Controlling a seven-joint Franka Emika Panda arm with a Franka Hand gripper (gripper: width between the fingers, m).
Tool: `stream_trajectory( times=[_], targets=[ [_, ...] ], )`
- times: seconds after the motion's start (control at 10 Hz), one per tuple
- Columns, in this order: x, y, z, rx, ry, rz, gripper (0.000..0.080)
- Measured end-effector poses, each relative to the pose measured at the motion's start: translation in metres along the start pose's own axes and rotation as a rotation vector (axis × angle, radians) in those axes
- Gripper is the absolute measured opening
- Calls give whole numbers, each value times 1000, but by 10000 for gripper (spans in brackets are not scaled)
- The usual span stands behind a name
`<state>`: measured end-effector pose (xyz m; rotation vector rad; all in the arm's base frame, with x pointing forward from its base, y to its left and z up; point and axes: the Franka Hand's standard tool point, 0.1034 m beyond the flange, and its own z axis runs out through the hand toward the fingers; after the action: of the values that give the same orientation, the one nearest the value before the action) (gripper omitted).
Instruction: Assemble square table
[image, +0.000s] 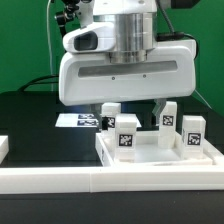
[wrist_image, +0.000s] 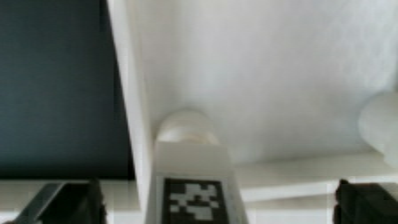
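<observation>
- On the black table (image: 25, 115), near the front rail (image: 110, 182), sits the top (image: 150, 155), upside down, with tagged legs standing on it.
- Four legs seem up: one (image: 127, 133) in front, another (image: 193, 133) at the exterior view's right, two more behind; how firmly each is screwed in, I cannot tell.
- Directly above hangs the gripper (image: 133, 108), pointing straight down.
- Fingers (wrist_image: 68, 203) spread wide, empty, straddling a leg (wrist_image: 192, 165) in the wrist view.

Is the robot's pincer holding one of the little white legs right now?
No, the pincer stands open, with a tagged leg between its fingers but not squeezed, above the white table top.
</observation>
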<state>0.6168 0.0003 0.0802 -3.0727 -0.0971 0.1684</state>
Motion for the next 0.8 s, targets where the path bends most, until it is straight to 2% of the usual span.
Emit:
stream_trajectory(
  times=[0.1,0.6,0.7,0.8],
  targets=[
    [7,2,-4,-6,21,0,649],
    [19,12,-11,-13,40,8,649],
    [19,12,-11,-13,40,8,515],
    [19,13,-11,-13,40,7,515]
  ],
)
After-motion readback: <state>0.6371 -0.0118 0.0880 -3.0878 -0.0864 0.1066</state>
